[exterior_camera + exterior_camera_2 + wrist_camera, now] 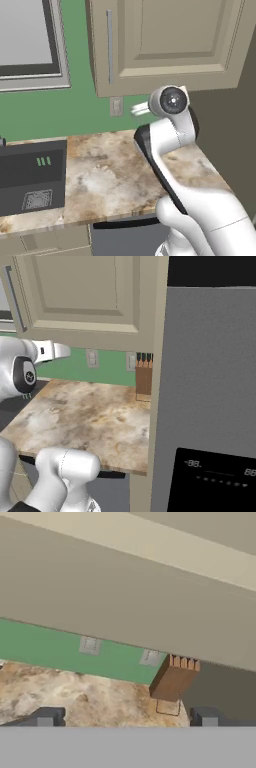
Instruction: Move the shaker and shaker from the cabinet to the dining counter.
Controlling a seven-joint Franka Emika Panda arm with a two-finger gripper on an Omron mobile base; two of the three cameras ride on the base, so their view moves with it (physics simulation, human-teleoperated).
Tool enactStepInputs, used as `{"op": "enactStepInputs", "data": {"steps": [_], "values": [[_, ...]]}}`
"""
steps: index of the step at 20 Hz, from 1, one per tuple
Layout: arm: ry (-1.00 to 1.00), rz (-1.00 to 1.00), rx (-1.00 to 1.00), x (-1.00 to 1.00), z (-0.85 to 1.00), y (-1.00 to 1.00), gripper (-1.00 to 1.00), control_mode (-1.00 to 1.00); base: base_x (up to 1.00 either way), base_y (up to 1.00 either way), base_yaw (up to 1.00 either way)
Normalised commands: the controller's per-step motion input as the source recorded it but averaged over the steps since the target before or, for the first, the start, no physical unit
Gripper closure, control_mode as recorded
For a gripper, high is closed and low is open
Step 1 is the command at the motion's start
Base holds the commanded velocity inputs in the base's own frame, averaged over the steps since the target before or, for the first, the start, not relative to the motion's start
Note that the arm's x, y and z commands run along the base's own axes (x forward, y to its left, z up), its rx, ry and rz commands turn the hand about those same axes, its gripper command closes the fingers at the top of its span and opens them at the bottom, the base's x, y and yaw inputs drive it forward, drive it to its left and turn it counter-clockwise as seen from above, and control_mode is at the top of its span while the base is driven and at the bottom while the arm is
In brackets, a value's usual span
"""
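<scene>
1. My gripper [127, 718] points across the marbled table [115, 175] at the green wall [55, 110]. Its two dark tips stand well apart at the bottom of the hand view, with nothing between them.
2. The cabinet [165, 40] hangs above the table with its panelled door shut. Its long slim metal handle [109, 47] runs down the door's left edge in the left base view.
3. With the door closed I cannot see the inside of the cabinet, so I cannot tell where the shakers are.
4. My hand sits just below the cabinet's lower edge; in the hand view the cabinet's door [130, 607] spans the upper half.
5. A wooden knife block [144, 378] stands at the back of the table, against the wall and beside the tall grey refrigerator [210, 381].
6. Two wall outlets [89, 645] sit on the green wall under the cabinet, to the left of the knife block.
7. A dark sink [32, 182] with green markings is set into the table's left end in the left base view.
8. A framed window [30, 45] hangs on the wall to the left of the cabinet.
</scene>
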Motion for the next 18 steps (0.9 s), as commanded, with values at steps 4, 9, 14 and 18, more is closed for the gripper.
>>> {"op": "enactStepInputs", "data": {"steps": [4, 9, 14, 18], "values": [[-0.16, 0.0, 0.01, 0.0, 0.29, 0.21, -1.0, -1.0, 0.0, 0.0, 0.0], [-0.1, 0.02, 0.01, 0.0, 0.25, 0.21, -1.0, -1.0, 0.0, 0.0, 0.0], [-0.05, 0.08, 0.05, 0.0, 0.24, 0.17, -1.0, -1.0, 0.0, 0.0, 0.0], [0.0, 0.16, 0.07, 0.0, 0.26, 0.14, -1.0, -1.0, 0.0, 0.0, 0.0]]}}
